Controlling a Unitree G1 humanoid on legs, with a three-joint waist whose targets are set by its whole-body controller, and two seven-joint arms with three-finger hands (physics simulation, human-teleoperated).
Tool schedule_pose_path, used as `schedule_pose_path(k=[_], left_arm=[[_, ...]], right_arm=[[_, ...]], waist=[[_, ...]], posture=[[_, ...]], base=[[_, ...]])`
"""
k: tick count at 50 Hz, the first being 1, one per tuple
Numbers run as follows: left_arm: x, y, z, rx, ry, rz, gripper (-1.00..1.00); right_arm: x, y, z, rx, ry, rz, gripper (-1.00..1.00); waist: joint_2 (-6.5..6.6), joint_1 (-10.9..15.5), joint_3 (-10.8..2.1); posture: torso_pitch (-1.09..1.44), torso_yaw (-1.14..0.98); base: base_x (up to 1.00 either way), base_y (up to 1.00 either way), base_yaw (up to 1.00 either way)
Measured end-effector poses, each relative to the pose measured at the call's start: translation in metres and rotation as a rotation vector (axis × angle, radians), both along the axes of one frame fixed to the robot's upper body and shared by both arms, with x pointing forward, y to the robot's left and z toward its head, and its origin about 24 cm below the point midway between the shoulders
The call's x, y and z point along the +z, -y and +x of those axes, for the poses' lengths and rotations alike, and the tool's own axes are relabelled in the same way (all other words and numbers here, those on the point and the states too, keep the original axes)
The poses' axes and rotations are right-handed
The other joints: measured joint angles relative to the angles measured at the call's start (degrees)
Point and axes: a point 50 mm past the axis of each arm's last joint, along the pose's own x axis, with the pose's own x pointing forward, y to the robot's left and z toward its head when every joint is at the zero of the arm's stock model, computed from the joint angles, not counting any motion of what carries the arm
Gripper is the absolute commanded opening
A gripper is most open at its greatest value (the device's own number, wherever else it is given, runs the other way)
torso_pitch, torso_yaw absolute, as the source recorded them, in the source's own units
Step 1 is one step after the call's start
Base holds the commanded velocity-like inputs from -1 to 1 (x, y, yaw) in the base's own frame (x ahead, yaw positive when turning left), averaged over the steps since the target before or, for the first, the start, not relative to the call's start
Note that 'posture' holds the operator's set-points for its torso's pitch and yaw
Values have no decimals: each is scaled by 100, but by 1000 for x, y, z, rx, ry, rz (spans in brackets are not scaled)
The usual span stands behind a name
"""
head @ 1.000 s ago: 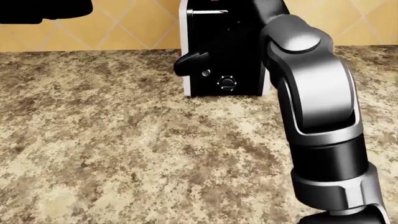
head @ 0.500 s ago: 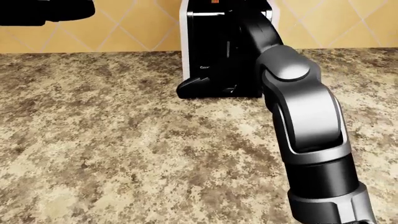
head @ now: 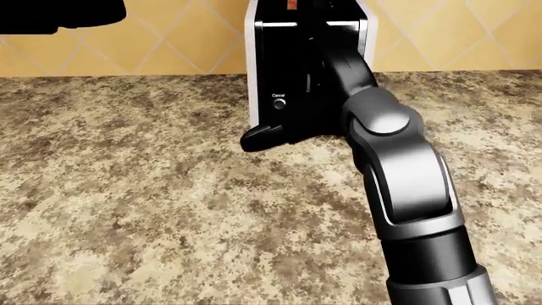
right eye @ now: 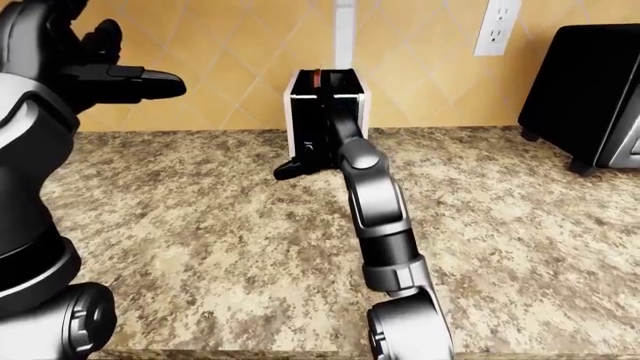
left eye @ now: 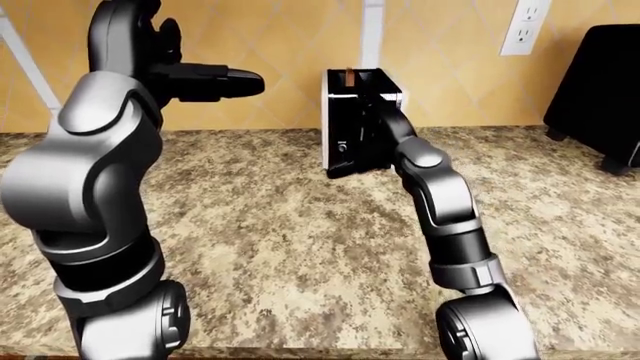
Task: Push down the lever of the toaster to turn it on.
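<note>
The toaster point(head: 292, 57) has a black face and white sides and stands against the tiled wall, at the top middle of the head view. Something orange shows in its top slot point(left eye: 349, 73). My right hand point(head: 279, 132) lies low against the toaster's face, just above the counter, with one finger point(head: 257, 138) pointing left. Hand and forearm hide the lever; the small Cancel button point(head: 277, 102) shows above the hand. The fingers close on nothing that I can see. My left hand point(left eye: 205, 80) is raised at the upper left, open, well clear of the toaster.
The speckled granite counter point(head: 127, 203) stretches across all views, and its near edge point(right eye: 250, 352) runs along the bottom. A large black appliance point(right eye: 590, 90) stands at the right by the wall. A wall outlet point(right eye: 497, 26) sits above, between it and the toaster.
My right hand has slid down the toaster's face from mid-height to the base. My arm now hides the round knob. The left hand has stayed put.
</note>
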Motion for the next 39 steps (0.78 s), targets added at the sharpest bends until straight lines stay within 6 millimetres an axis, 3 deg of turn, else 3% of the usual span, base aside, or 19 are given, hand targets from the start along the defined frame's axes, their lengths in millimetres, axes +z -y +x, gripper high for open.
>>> schedule_pose_path(k=[23, 39], left_arm=[[0, 0, 0, 3, -5, -3, 100], [0, 0, -2, 4, -2, -4, 100]], right_arm=[[-39, 5, -6, -4, 6, 55, 100], [-42, 7, -6, -12, 4, 59, 100]], waist=[[-26, 25, -79], [-40, 35, -109]], posture=[[-29, 0], [-29, 0]], base=[[0, 0, 0], [0, 0, 0]])
